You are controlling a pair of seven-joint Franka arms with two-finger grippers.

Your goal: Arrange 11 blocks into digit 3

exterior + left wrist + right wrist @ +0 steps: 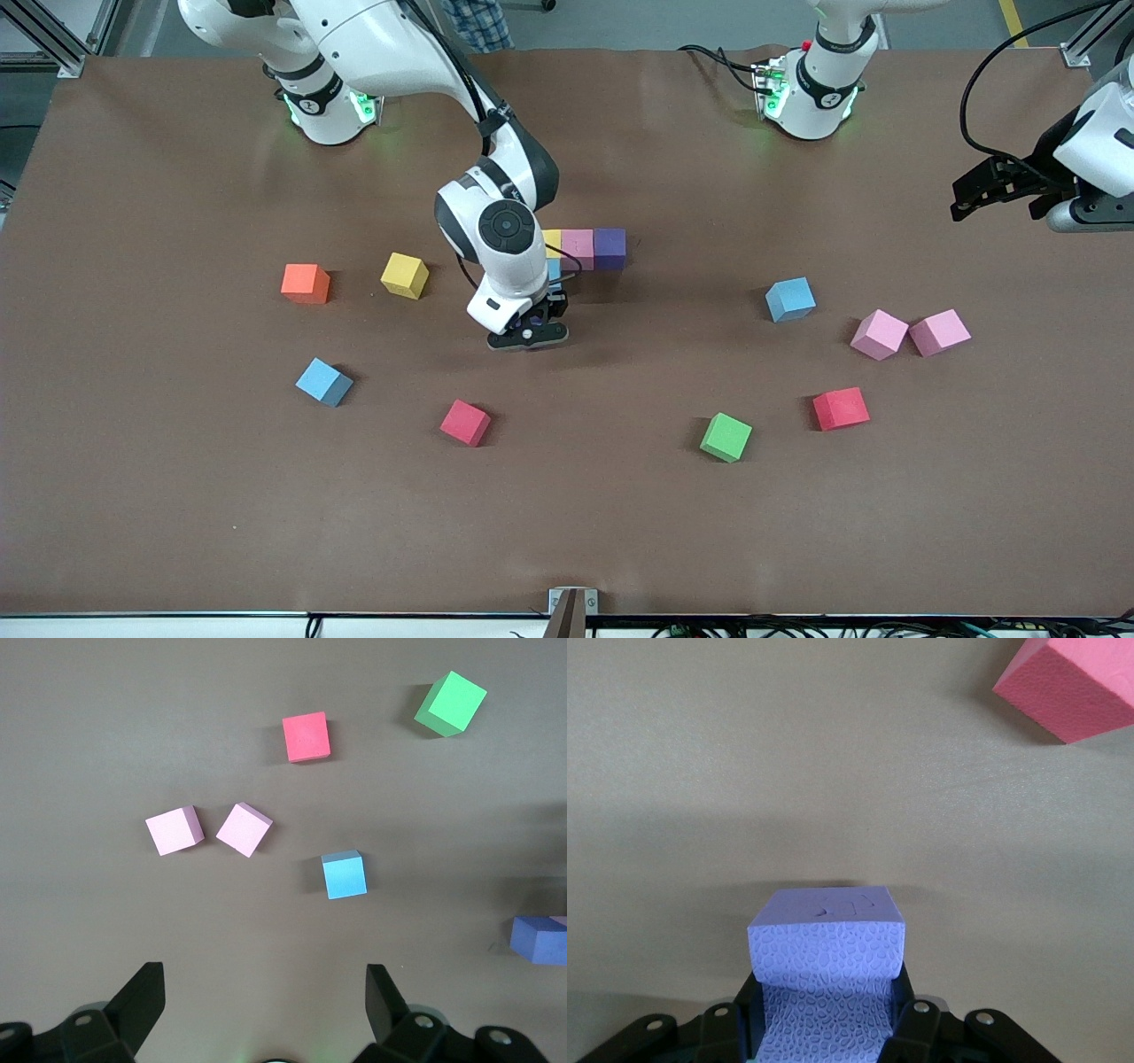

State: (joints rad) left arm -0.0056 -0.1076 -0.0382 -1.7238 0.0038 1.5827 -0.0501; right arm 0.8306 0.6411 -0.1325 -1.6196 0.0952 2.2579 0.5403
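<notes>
My right gripper (529, 337) is shut on a purple block (827, 943), low over the table beside a blue block (554, 268). That blue block lies against a row of yellow (552, 239), pink (577, 248) and purple (609, 248) blocks. Loose blocks lie around: yellow (405, 275), blue (323, 382), red (465, 422), green (726, 437), red (841, 408), blue (790, 299) and two pink (879, 334) (940, 332). My left gripper (961, 202) waits open and holding nothing, up over the left arm's end of the table.
An orange cube (306, 283) sits toward the right arm's end, beside the loose yellow block. In the left wrist view the two pink blocks (174, 830) (244, 829), the blue (345, 874), red (306, 736) and green (452, 703) blocks lie below the left gripper (266, 979).
</notes>
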